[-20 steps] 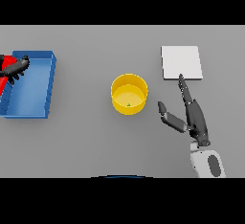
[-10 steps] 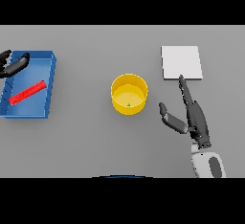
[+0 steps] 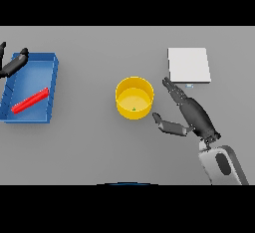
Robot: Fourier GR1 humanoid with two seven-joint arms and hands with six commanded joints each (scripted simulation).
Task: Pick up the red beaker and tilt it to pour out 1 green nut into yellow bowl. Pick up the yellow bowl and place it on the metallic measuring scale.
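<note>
Scanning from my left: left robot hand (image 3: 12, 65) sits open at the blue tray (image 3: 52, 87) edge, clear of the red beaker (image 3: 31, 100) lying inside. The yellow bowl (image 3: 134, 97) stands mid-desk (image 3: 89, 147) with one green nut (image 3: 133, 109) in it. My right robot hand (image 3: 187, 115) is open just beside it. I judge the grasp should close evenly on the rim, then lift level toward the metallic scale (image 3: 189, 65).
</note>
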